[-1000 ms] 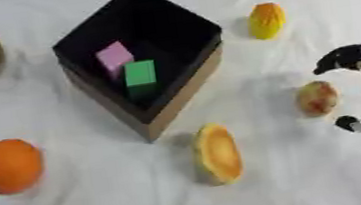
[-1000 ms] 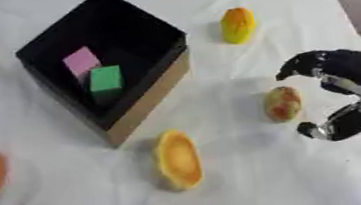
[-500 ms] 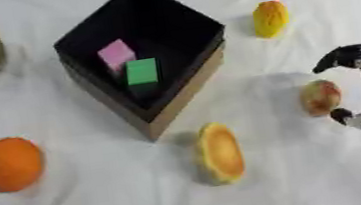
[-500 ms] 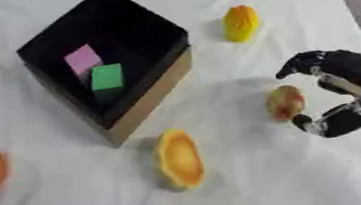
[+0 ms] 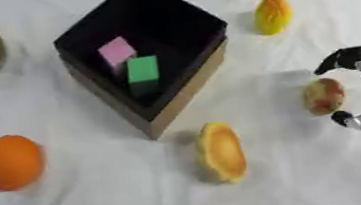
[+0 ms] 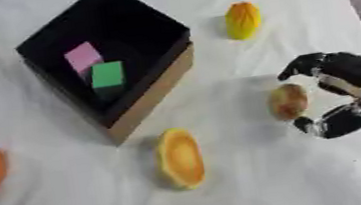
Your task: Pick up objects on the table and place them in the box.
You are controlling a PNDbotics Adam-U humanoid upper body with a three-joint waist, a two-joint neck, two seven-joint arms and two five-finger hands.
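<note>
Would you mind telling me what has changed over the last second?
The right hand has closed in slightly on the small reddish fruit, fingers and thumb now bracketing it but not gripping. The fruit, box, both blocks inside, orange and other fruits have stayed put.

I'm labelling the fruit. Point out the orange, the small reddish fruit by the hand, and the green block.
orange (image 5: 8, 162), left eye view, middle.
small reddish fruit (image 6: 289, 101), right eye view, middle.
green block (image 5: 142, 69), left eye view, top face.
</note>
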